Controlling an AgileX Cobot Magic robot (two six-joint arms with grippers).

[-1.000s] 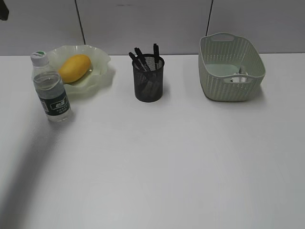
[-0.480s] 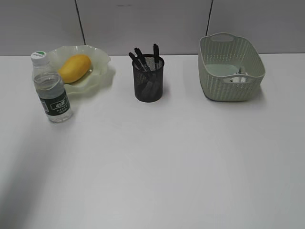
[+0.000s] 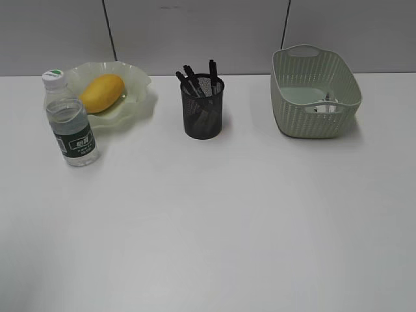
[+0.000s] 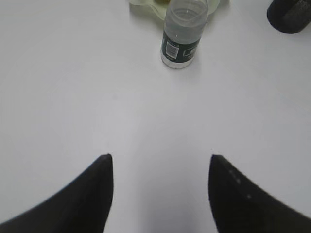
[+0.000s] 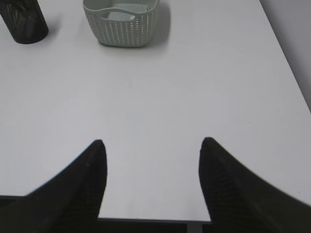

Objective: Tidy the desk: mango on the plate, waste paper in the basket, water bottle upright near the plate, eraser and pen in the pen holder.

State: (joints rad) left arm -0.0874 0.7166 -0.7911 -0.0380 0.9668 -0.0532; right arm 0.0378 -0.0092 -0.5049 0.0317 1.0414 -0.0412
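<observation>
From the exterior view neither arm shows; the yellow-orange mango (image 3: 101, 92) lies on the ruffled pale green plate (image 3: 136, 97), the clear water bottle (image 3: 69, 120) upright just beside it, black pens in the black mesh pen holder (image 3: 203, 109), and white paper barely visible inside the sage woven basket (image 3: 313, 91).

In the left wrist view, the left gripper (image 4: 160, 187) hangs over the white desk (image 4: 73, 87), jaws apart and empty; the bottle's top is cut off.

In the right wrist view, the right gripper (image 5: 153, 170) is spread wide, holding nothing, near the desk's edge.

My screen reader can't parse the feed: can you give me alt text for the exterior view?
A white desk holds, left to right, an upright water bottle beside a green plate with a mango on it, a black pen holder with dark pens, and a green basket with something pale inside. No arm or hand shows.
</observation>
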